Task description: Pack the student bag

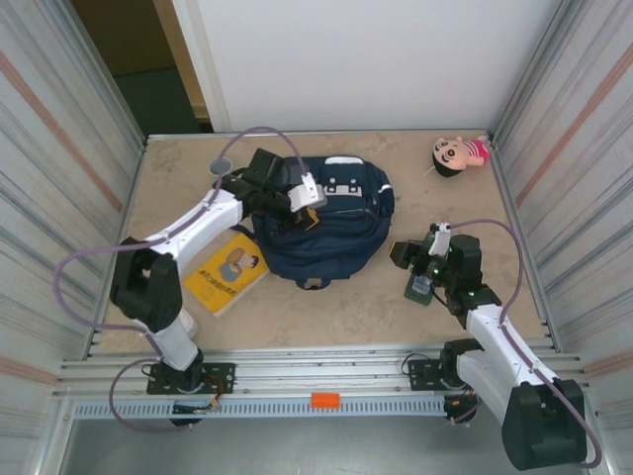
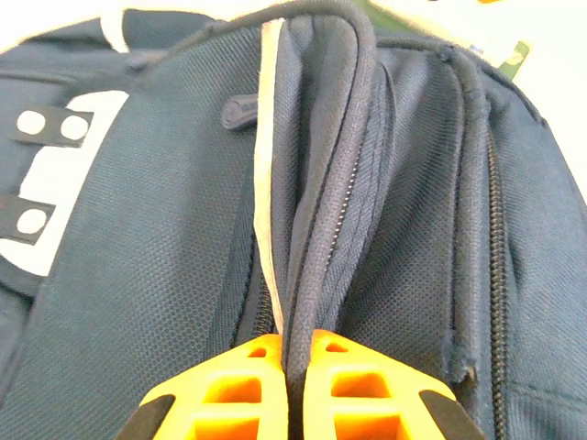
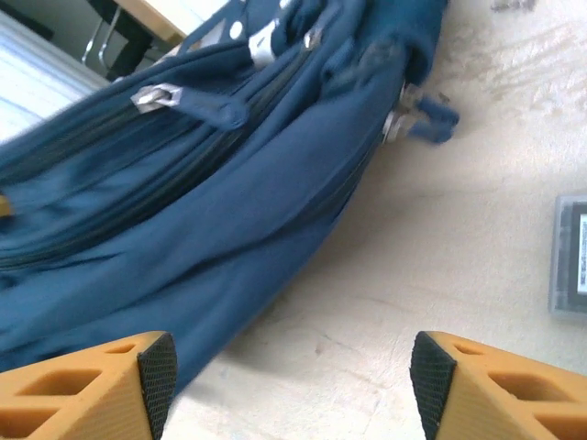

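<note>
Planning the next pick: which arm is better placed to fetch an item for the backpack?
Right, probably. The right gripper is open above the table beside the backpack, with a small grey case close by. The left gripper is clamped on the backpack's zippered edge.

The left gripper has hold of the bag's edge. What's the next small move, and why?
Probably lift the left gripper a little to pull the mouth open. It is shut on a zipper-edge fold of the bag, the right gripper is open and empty beside it, and the book and doll lie outside it.
</note>
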{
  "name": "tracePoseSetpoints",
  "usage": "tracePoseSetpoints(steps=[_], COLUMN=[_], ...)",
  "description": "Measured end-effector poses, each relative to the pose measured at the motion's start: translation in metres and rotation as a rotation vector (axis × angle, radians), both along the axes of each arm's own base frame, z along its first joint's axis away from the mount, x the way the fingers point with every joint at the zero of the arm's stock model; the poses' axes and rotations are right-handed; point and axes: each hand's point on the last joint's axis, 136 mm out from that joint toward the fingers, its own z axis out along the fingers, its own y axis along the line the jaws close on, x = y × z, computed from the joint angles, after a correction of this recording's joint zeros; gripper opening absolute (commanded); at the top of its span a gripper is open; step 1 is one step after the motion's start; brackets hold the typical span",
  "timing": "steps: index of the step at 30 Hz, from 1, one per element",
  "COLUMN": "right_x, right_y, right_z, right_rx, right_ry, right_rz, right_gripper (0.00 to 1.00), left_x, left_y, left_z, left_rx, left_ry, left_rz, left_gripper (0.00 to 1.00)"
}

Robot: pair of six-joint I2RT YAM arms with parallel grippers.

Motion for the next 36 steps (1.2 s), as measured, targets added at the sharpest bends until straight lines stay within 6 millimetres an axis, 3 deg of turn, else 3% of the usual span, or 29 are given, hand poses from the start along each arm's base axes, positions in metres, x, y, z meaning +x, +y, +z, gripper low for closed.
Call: tracePoseSetpoints(steps=[6,9,16,25,30,34,36], right_x=[0.003,0.005,0.003,0.006,0.012,0.016,0.016], right_y=[0.010,0.015,0.026,0.041,0.051,0.058,0.060], right_z=[0.008,0.007,-0.003,-0.024,-0.025,-0.021,-0.018], right_rx=[-0.077,-0.098,-0.064,0.040,0.108,0.145,0.156], right_ry=[-0.153,-0.186,-0.159,-0.031,-0.001,0.003,-0.004], right_rz=[0.112,0.161,0.232,0.301,0.348,0.390,0.409], right_gripper=[0.66,0.58,0.58,0.49,0.51,0.40,0.39], left_x=[-0.017,-0.021,-0.023,-0.021,-0.022,-0.023,-0.023], left_y=[0.031,0.037,0.046,0.050,0.050,0.050,0.049], left_z=[0.037,0.044,0.047,0.051,0.053,0.054,0.054], left_rx=[-0.100,-0.116,-0.148,-0.175,-0.190,-0.199,-0.201], left_ry=[-0.005,-0.011,0.022,0.027,0.032,0.034,0.035], left_rz=[-0.025,-0.034,-0.038,-0.040,-0.044,-0.049,-0.051], left_gripper=[0.00,0.00,0.00,0.00,0.00,0.00,0.00])
